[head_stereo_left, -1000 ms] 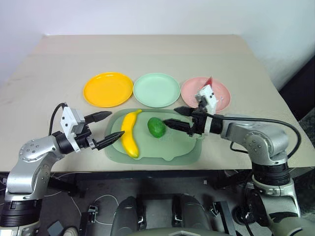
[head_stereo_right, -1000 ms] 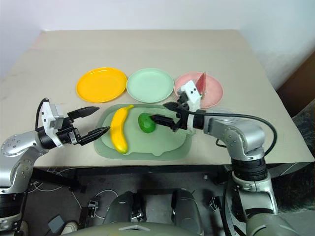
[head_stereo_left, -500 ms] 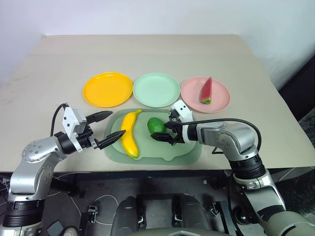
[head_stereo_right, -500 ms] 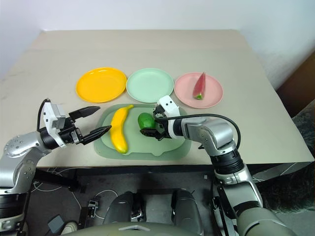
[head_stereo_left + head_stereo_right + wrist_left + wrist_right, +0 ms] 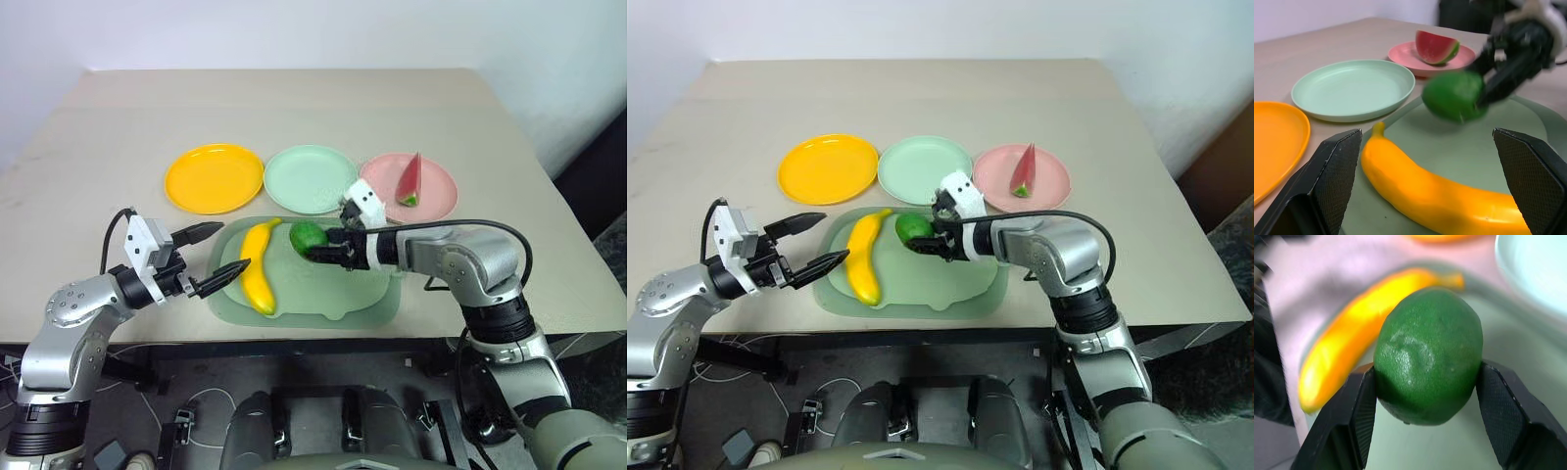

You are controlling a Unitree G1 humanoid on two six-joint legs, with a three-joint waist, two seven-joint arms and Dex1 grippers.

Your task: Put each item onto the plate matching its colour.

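Lime | head views: pinched in right gripper, over tray, short of green plate | left wrist: left gripper spread, banana between its fingers, lime seen lifted beyond | right wrist: lime clamped between both fingers, banana behind.

Pale green tray at near edge of beige table; white wall beyond.
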